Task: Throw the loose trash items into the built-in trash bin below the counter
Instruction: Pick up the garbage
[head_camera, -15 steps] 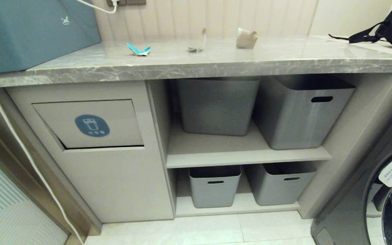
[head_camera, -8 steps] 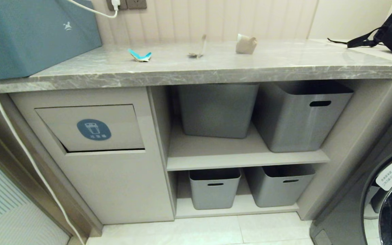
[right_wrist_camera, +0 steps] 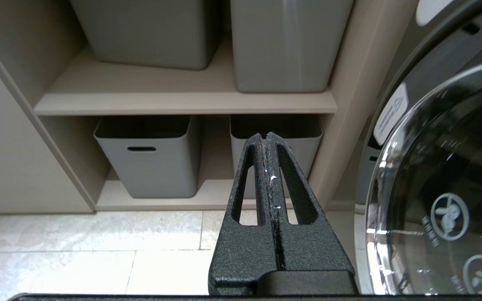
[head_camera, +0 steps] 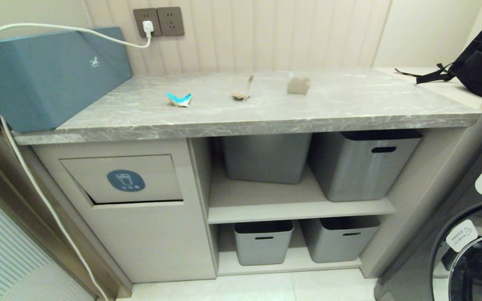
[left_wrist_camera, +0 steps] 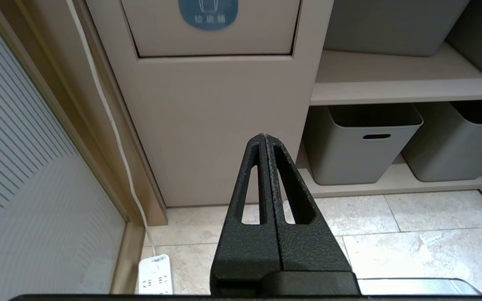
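Black left pincer (left_wrist_camera: 265, 138) and right pincer (right_wrist_camera: 266, 136) both closed, empty, low before cabinet.

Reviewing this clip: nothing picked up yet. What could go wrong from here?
1. The thin paper strip sticks up above the marble counter; a pinch may slip off it.
2. The bin flap is nearly shut, so a scrap may bounce off unless it is pushed in.
3. The grey tubs stand open beside the bin; the turquoise wrapper or the paper wad could land there by mistake.
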Robot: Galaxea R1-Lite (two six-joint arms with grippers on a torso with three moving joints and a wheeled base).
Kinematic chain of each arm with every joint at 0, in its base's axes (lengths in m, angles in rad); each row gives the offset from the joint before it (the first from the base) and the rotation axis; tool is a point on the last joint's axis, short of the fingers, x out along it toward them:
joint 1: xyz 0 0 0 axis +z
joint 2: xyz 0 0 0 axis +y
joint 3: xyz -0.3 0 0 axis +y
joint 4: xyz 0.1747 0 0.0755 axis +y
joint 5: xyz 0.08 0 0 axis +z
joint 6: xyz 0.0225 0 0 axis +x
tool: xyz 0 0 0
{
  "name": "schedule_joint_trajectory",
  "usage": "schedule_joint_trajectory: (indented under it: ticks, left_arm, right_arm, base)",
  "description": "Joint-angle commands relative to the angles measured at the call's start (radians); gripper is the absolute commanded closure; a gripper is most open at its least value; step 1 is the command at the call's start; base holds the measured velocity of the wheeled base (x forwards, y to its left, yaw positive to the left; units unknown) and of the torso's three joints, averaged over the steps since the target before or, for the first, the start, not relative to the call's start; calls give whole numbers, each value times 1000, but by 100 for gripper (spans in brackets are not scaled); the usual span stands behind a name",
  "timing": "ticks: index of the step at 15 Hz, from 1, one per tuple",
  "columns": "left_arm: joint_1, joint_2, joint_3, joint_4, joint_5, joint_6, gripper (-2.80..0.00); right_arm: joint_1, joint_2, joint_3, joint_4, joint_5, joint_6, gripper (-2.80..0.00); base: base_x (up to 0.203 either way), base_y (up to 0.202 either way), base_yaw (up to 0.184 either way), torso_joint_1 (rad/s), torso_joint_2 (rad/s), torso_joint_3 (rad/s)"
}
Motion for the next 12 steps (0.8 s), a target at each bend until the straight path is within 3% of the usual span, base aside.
schedule_joint_trajectory:
  ticks: [1, 12]
  left_arm:
    - [0, -2, -1, 1, 1, 0, 0]
    - [0, -2, -1, 1, 1, 0, 0]
  right_arm:
    - [0, 1, 0, 1, -1, 0, 0]
    - [0, 1, 0, 0, -1, 2, 0]
  base:
    - [0, 0, 0, 182, -468, -282]
    - [0, 0, 0, 214, -491, -283]
